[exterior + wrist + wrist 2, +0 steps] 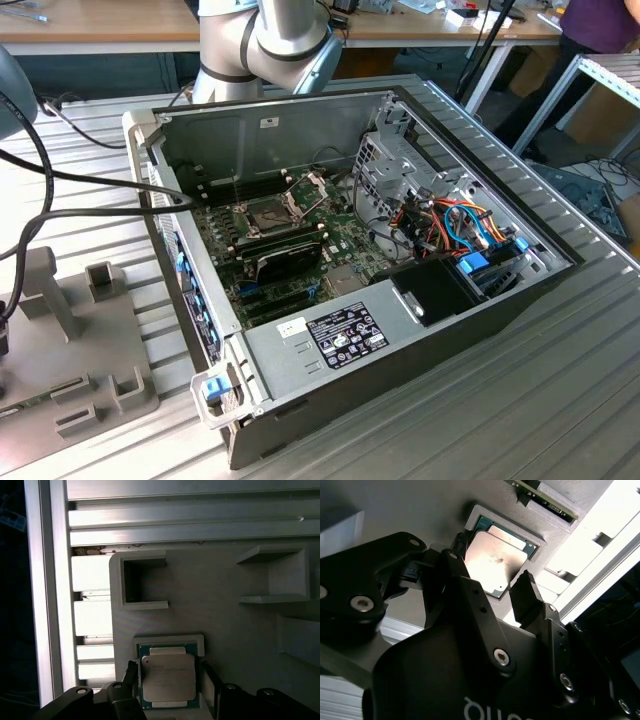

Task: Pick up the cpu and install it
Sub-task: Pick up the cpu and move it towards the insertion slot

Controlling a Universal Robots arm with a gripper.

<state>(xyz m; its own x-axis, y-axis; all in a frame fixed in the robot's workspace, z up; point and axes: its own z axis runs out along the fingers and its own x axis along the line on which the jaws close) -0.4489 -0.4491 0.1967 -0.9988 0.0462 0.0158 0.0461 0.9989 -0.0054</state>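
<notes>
While the cpu [167, 677] lies flat in a recess of the grey holder [100, 340], on the tabletop [500, 400] at the exterior view's left of the computer case [330, 330], my gripper [169, 672] stands open astride it, holding nothing. I judge the chip light, stiff and slick-topped, its underside fragile. I'd pinch its two opposite edges, gently and level.

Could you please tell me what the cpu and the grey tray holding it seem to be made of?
The cpu: silvery metal lid with a dull sheen, on a green board rim. The tray: matte grey with moulded pockets, probably plastic.
</notes>
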